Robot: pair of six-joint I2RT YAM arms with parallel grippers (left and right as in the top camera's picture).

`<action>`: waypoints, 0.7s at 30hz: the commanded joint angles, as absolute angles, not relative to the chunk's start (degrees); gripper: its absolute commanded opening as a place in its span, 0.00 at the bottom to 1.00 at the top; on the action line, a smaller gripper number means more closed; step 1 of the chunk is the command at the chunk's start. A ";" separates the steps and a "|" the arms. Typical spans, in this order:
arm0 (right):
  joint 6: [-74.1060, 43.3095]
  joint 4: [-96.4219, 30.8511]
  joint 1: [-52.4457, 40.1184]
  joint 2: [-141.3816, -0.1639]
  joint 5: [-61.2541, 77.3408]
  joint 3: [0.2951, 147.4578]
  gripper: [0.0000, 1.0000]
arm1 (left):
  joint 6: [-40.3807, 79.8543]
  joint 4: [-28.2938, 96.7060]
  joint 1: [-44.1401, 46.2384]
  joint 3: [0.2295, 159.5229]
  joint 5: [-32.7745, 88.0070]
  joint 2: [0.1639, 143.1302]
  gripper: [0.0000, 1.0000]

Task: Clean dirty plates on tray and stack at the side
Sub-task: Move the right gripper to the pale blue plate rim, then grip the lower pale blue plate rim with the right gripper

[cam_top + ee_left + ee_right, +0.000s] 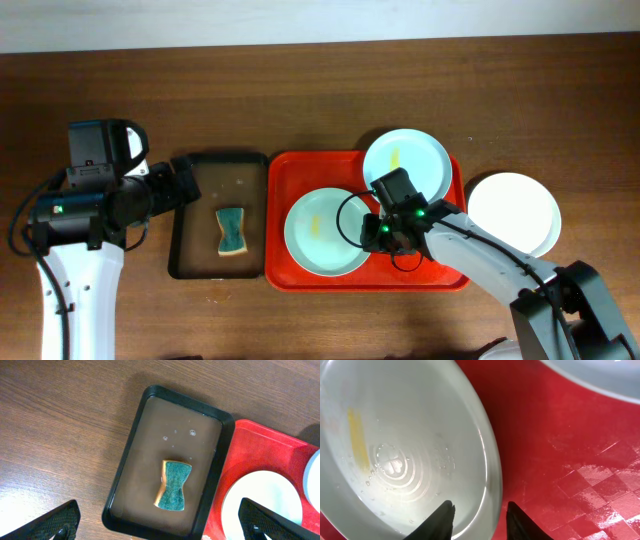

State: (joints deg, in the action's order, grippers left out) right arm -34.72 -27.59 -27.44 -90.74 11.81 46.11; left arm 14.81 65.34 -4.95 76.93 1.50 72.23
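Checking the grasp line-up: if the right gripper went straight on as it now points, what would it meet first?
Most likely the rim of the pale, yellow-smeared round plate on the red plastic tray: the fingers of the right gripper straddle it, though depth is unclear.

On the tray (281,170), one plate (320,232) lies under the right tool (384,234), another plate (406,160) beyond it; a third plate (515,212) sits rightward on the tabletop (300,90).

— What sort of place is this?
— A robot lab station, not a home kitchen. Two arms (75,270) work at a bare wooden bench (300,100) against a plain pale wall (300,15).
— And the dishes?
— Just ahead of the left tool (185,183), a black tray (180,240) holds water and a sponge (232,230). Beneath the right tool (385,232), a red tray (440,275) carries plates (405,160).
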 commanded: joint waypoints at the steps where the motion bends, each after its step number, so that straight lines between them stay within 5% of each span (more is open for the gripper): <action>1: -35.05 -27.64 -28.14 -90.98 9.58 46.11 0.34 | 15.38 65.25 -5.04 77.01 1.74 72.18 0.99; 3: -35.03 -26.98 -28.12 -92.49 8.27 46.11 0.15 | 15.38 65.25 -5.04 77.01 1.74 72.18 0.99; 6: -34.98 -25.30 -28.12 -94.04 7.18 46.11 0.04 | 15.38 65.25 -5.04 77.01 1.74 72.18 0.99; 10: -33.01 -23.97 -28.12 -93.91 6.79 47.86 0.06 | 15.38 65.25 -5.04 77.01 1.72 72.18 0.99; 16: -31.92 -25.28 -28.12 -93.54 7.25 51.11 0.52 | 15.38 65.25 -5.04 77.01 1.72 72.18 0.99; 19: -31.94 -35.24 -28.05 -92.33 7.25 56.27 0.56 | 15.38 65.25 -5.04 77.01 1.74 72.18 0.99; 20: -31.94 -38.81 -28.05 -91.98 7.25 58.65 0.70 | 15.38 65.25 -5.04 77.01 1.72 72.18 0.99; 21: -31.97 -40.95 -28.08 -91.94 7.70 60.64 0.98 | 15.38 65.25 -5.04 77.01 1.72 72.18 0.99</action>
State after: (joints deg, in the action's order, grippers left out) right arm -32.08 -37.23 -27.59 -93.38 7.88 55.00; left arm 14.81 65.23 -4.95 76.93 1.50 72.23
